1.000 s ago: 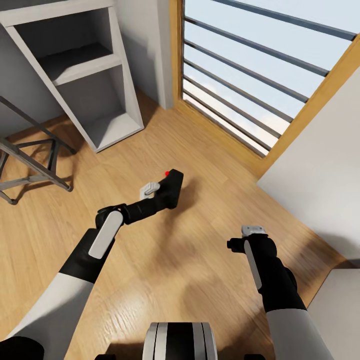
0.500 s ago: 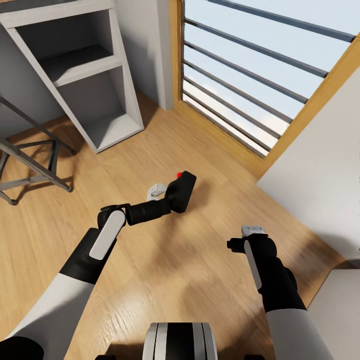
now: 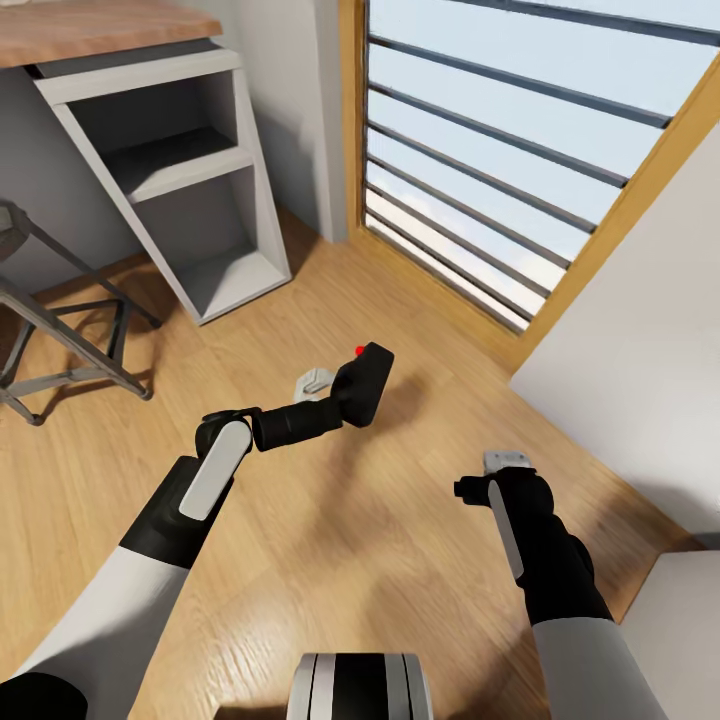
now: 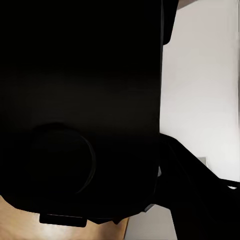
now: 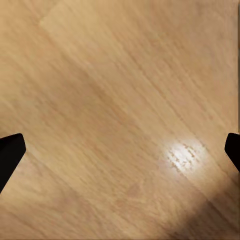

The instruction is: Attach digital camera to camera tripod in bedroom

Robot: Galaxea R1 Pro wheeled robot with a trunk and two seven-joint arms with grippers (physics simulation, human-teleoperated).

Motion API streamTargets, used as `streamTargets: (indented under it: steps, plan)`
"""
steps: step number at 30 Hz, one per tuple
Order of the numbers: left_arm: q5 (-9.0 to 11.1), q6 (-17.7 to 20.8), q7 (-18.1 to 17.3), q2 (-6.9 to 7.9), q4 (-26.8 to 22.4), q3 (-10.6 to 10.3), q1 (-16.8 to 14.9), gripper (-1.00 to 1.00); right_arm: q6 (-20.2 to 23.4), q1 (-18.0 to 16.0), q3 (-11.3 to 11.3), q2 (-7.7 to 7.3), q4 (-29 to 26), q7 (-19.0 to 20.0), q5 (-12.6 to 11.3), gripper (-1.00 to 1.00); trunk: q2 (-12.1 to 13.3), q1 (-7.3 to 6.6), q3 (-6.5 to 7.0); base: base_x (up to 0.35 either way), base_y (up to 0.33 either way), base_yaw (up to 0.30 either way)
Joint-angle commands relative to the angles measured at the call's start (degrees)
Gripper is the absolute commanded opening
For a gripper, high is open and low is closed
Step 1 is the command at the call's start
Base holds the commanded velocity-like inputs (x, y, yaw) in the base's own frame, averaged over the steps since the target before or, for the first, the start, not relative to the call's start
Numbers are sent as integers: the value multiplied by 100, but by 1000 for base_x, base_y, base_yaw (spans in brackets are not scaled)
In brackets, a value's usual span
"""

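The digital camera (image 3: 367, 380), black and chunky with a red button on top, hangs above the wood floor in the head view. My left gripper (image 3: 350, 393) is shut on it from the side. Up close in the left wrist view, the camera's dark body (image 4: 80, 100) blocks most of the picture. My right gripper (image 3: 507, 462) points down at the floor to the right, and in the right wrist view it (image 5: 121, 150) stands open with nothing between its fingertips (image 5: 10, 152). The camera tripod is out of view.
A wood-topped desk (image 3: 90, 25) with grey open shelves (image 3: 185, 190) stands at the back left. A dark metal frame (image 3: 60, 330) sits on the floor at the far left. A barred window (image 3: 500, 150) in a wood surround lies ahead, and a white surface (image 3: 640, 340) rises at the right.
My left gripper carried the camera a little to the right, then held still. The head view has tilted, bringing the desk top into sight. The right arm has not moved.
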Motion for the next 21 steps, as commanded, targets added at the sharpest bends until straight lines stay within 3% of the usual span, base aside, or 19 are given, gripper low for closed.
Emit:
streamTargets:
  steps: [1, 6, 9, 15, 21]
  plan:
    - [-25, 12, -36, 5, -1, -3, -3, -100, 25, -3, -8, 5, -5, 20, 37, 100, 0, -3, 19, 0, 0, 0]
    - [-51, 19, -77, 32, -1, -13, -3, -100, 25, -3, -8, 5, -5, 20, 41, 100, 7, -16, 130, 0, 0, 0]
    - [-68, 15, -194, 121, -1, -65, -3, -100, 25, -3, -8, 5, -5, 20, 42, 100, 11, -24, 197, 0, 0, 0]
    - [-106, -41, -1057, 560, 4, -656, -3, -100, 23, -3, -8, 5, -5, 20, 43, 100, 19, -39, 329, 0, 0, 0]
    - [-112, -342, -1826, 889, 64, -852, -3, -100, 25, -3, -1, 5, -5, 20, 43, 100, 27, -55, 462, 0, 0, 0]
